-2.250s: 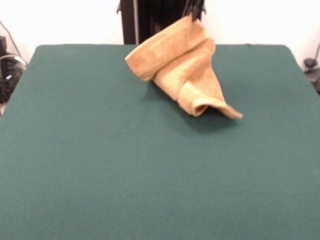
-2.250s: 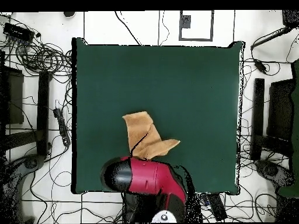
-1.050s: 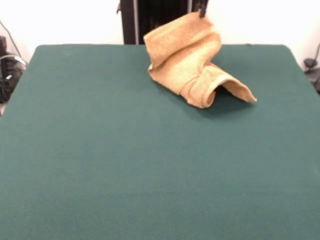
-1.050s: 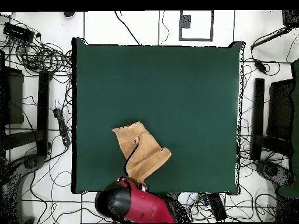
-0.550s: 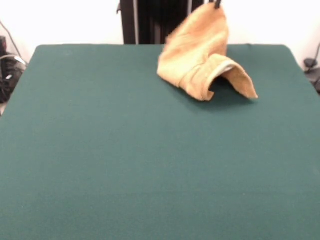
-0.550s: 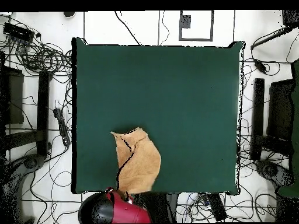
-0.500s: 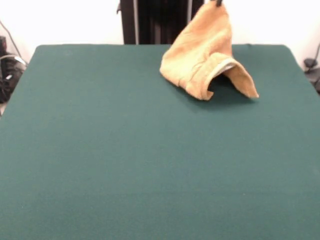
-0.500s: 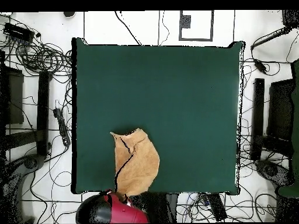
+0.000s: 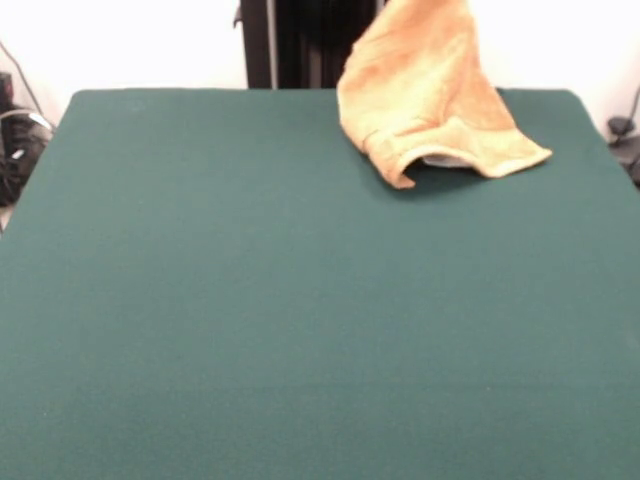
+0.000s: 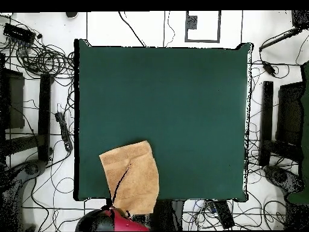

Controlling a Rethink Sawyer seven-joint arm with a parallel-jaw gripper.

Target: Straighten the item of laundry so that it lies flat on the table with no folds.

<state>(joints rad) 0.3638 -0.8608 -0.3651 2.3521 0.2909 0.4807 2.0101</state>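
The yellow-orange towel (image 9: 425, 90) hangs from above at the far right of the green table (image 9: 250, 300). Its top runs past the picture's upper edge, so the gripper that holds it is out of sight there. The towel's lower edge drags on the table, with a little of the paler underside (image 9: 447, 159) showing under a curled hem. In the overhead view the towel (image 10: 130, 178) spreads broad by the table's (image 10: 181, 109) robot-side edge at the lower left. It reaches to the red arm (image 10: 117, 221), which covers the gripper.
The black pedestal (image 9: 310, 40) stands behind the towel at the table's far side. Cables (image 10: 48, 60) and dark stands (image 10: 45, 115) lie on the floor around the table. Dark equipment (image 9: 15, 140) sits off the table's left edge in the front view.
The towel has been pulled higher and toward the robot. Its curled lower part has opened out, and in the overhead view it spreads wider to the left.
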